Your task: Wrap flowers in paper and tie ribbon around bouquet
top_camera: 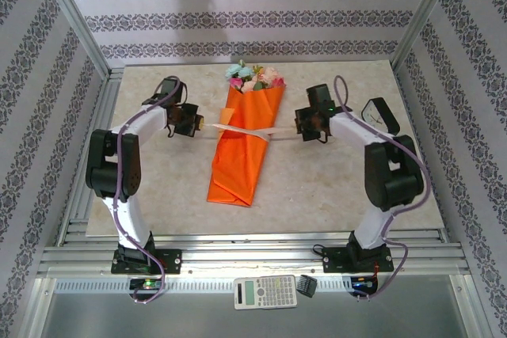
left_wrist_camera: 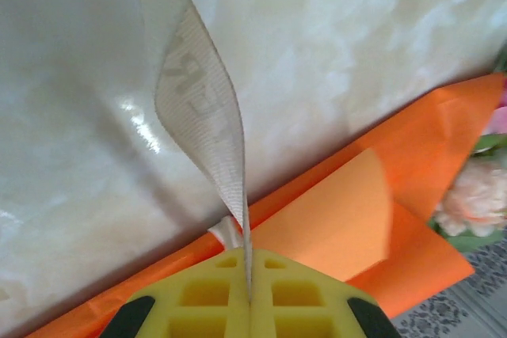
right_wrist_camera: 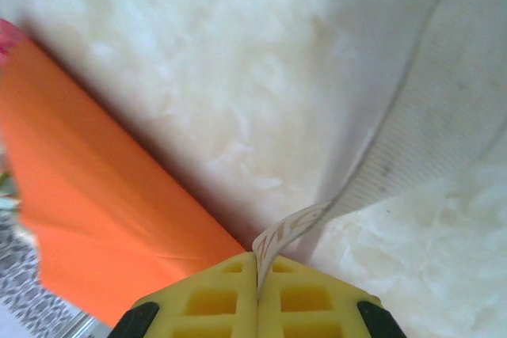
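Observation:
The bouquet (top_camera: 242, 148) lies in the middle of the table, an orange paper cone with the flowers (top_camera: 253, 77) at its far, wide end. The beige ribbon (top_camera: 245, 128) runs across the cone's upper part, from one gripper to the other. My left gripper (top_camera: 198, 124) is just left of the cone, and my right gripper (top_camera: 299, 124) just right of it. In the left wrist view my left gripper (left_wrist_camera: 249, 255) is shut on the ribbon (left_wrist_camera: 202, 108), beside the paper (left_wrist_camera: 341, 219) and a peach bloom (left_wrist_camera: 475, 195). Over on the right wrist view my right gripper (right_wrist_camera: 257, 257) is shut on the ribbon's other end (right_wrist_camera: 412, 140), near the paper (right_wrist_camera: 103, 203).
A small clock-like object (top_camera: 380, 115) stands on the table behind the right arm. A calculator (top_camera: 265, 292) and a small black item (top_camera: 307, 285) lie on the metal ledge in front of the arm bases. Patterned walls close in the table (top_camera: 158, 195) on three sides.

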Robot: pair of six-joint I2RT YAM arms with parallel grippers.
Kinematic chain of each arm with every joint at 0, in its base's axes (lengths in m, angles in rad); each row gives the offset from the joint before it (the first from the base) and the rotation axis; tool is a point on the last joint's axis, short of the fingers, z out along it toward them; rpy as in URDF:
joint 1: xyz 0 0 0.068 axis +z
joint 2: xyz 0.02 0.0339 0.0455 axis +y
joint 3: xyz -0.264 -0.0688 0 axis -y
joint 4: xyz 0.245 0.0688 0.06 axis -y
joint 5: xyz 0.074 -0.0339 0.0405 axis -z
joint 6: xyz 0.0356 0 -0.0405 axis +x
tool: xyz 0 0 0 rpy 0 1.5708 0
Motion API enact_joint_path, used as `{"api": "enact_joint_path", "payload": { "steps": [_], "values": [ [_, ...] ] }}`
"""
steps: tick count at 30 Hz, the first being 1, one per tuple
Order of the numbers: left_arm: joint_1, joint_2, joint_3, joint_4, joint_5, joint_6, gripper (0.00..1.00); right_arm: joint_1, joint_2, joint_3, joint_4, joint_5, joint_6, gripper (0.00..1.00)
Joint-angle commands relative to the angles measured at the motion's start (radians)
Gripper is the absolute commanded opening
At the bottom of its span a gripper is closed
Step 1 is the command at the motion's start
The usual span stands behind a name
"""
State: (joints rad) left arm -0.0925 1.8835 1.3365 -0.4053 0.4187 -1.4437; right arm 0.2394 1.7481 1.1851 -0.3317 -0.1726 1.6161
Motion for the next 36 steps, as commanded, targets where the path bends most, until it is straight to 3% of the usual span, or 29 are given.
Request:
{"api": "enact_joint_path", "payload": {
  "steps": [1, 13, 28, 36],
  "values": [
    [0.034, -0.011, 0.002, 0.009, 0.023, 0.021, 0.00, -0.032, -0.062, -0.062, -0.090, 0.007, -0.124, 0.00],
    [0.134, -0.012, -0.152, 0.238, 0.014, -0.083, 0.00, -0.237, -0.299, -0.205, -0.212, 0.024, -0.382, 0.00],
    [0.198, -0.064, -0.241, 0.264, 0.005, -0.090, 0.00, -0.482, -0.395, -0.194, -0.297, 0.008, -0.599, 0.00],
    [0.224, -0.081, -0.269, 0.270, 0.002, -0.103, 0.00, -0.539, -0.416, -0.193, -0.310, 0.027, -0.619, 0.00]
  ]
}}
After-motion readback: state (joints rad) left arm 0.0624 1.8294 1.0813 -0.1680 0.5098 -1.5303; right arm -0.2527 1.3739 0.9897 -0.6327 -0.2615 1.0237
